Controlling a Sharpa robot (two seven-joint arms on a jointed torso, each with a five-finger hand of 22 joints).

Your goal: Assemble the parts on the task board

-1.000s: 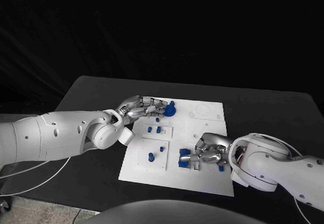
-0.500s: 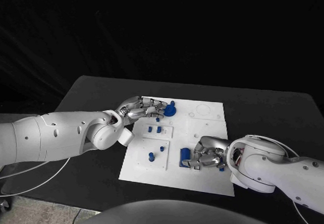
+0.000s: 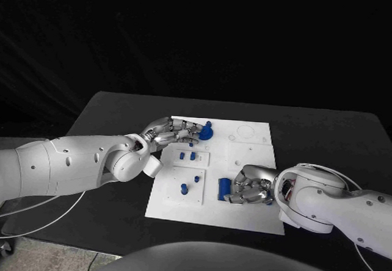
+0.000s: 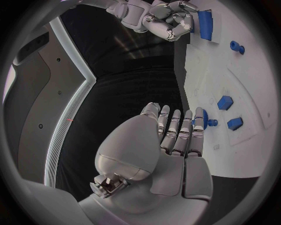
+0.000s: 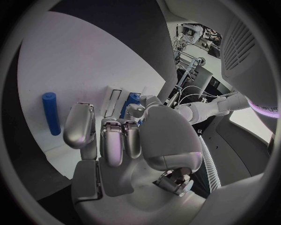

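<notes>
The white task board point(image 3: 248, 150) lies mid-table. My left hand point(image 3: 172, 132) is at the board's far left corner, its straight fingertips point(image 4: 198, 123) touching a round blue part point(image 3: 205, 133); whether it grips the part is unclear. My right hand point(image 3: 250, 190) is held above the board's near right area with its fingers point(image 5: 111, 140) curled in. A blue cylinder point(image 3: 224, 188) lies flat on the board below, just to the hand's left. Another blue piece point(image 5: 131, 100) peeks out behind the curled fingers.
Two small blue parts point(image 3: 188, 156) stand in a raised square near the board's left side, and more blue parts point(image 3: 185, 187) sit in the square below it. Black table point(image 3: 109, 115) surrounds the board on all sides.
The right hand's fingers have drawn back off the blue cylinder, which now lies uncovered beside the hand. The left hand has stayed at the round part.
</notes>
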